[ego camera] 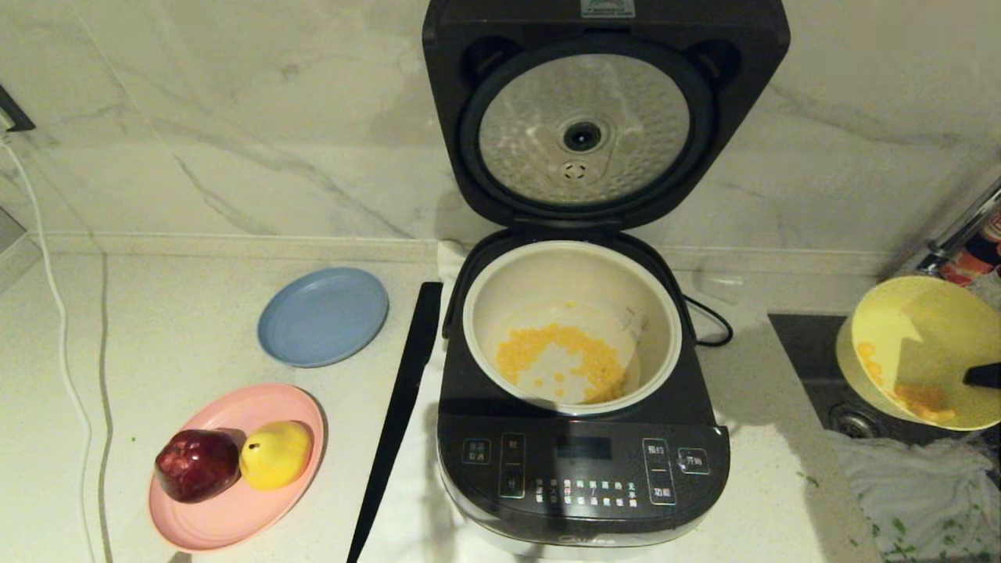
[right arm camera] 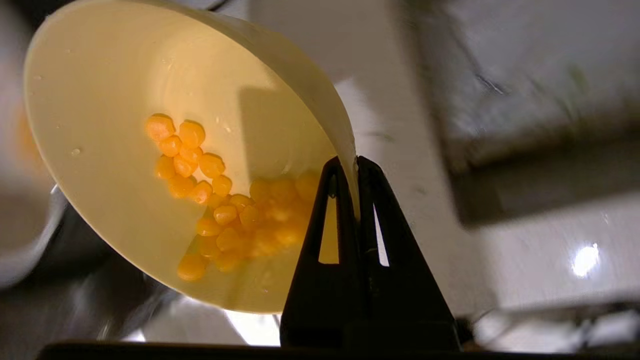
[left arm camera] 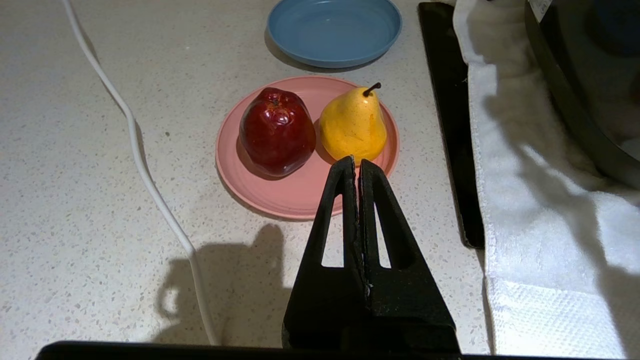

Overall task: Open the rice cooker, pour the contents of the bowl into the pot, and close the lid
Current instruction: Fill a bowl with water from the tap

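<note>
The rice cooker [ego camera: 583, 438] stands in the middle of the counter with its lid [ego camera: 602, 109] swung up against the marble wall, the dimpled silver plate facing out toward the room. The pot [ego camera: 572, 324] sits open inside, and a scatter of yellow kernels [ego camera: 559, 356] lies on its floor. Off at the right edge of the head view, over the dark sink, the bowl [ego camera: 923, 352] is held tilted, its mouth turned toward the cooker, with only a black fingertip of the right gripper [ego camera: 981, 376] showing against it. The right wrist view fills in what that one leaves out: the right gripper [right arm camera: 356, 165] is pinched narrowly on the bowl's rim [right arm camera: 345, 145], and a clump of kernels [right arm camera: 220, 200] clings to the sloping inside of the bowl. The left wrist view alone shows the left gripper [left arm camera: 357, 162], its fingers pressed together on nothing, hanging above the counter near a pink plate [left arm camera: 300, 195] carrying a red apple [left arm camera: 276, 131] and a yellow pear [left arm camera: 353, 125], with a blue plate [left arm camera: 334, 30] beyond and a white towel [left arm camera: 540, 240] under the cooker.
</note>
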Robot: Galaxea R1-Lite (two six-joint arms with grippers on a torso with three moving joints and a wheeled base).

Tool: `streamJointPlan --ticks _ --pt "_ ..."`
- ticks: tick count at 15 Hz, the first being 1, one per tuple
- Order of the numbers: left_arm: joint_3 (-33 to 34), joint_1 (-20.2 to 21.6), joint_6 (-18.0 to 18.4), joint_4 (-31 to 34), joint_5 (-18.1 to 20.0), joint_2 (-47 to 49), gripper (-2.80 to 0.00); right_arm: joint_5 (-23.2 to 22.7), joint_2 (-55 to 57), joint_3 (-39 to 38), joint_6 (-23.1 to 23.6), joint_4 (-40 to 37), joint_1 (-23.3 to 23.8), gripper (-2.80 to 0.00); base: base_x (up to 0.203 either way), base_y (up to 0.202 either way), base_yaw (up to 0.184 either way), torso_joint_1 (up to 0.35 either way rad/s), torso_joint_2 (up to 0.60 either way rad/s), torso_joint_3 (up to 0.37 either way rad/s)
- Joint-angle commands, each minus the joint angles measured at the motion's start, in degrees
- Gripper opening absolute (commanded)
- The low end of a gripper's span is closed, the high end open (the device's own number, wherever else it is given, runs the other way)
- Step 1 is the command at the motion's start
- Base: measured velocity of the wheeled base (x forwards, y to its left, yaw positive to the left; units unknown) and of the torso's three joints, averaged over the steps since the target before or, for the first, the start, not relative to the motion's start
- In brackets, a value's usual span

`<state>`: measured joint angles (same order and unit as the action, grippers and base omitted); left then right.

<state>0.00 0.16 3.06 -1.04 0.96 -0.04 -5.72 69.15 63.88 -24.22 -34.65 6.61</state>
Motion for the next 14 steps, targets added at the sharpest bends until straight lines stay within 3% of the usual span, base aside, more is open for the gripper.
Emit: streamJointPlan --ticks 1,4,6,10,14 --pt "0.4 0.0 0.0 0.0 0.0 0.0 -2.80 -6.2 5.3 -2.3 -0.1 0.6 16.7 -2.80 0.000 0.000 0.000 0.000 0.00 0.000" --pt "0.4 0.0 0.0 0.0 -0.1 0.0 -2.80 -12.6 16.3 -5.1 1.7 4.9 34.4 -2.80 0.000 0.000 0.000 0.000 0.00 0.000" --pt "0.4 0.0 0.0 0.0 0.0 0.0 -2.80 -15.5 23.4 -6.4 3.9 9.0 43.6 -2.80 0.000 0.000 0.000 0.000 0.00 0.000" --pt "0.4 0.0 0.0 0.0 -0.1 0.0 -2.80 -17.5 36.1 -4.5 5.3 16.6 54.9 -2.80 0.000 0.000 0.000 0.000 0.00 0.000" --pt "0.4 0.0 0.0 0.0 0.0 0.0 -2.80 -21.0 44.5 0.4 7.3 20.0 60.9 -2.80 0.000 0.000 0.000 0.000 0.00 0.000"
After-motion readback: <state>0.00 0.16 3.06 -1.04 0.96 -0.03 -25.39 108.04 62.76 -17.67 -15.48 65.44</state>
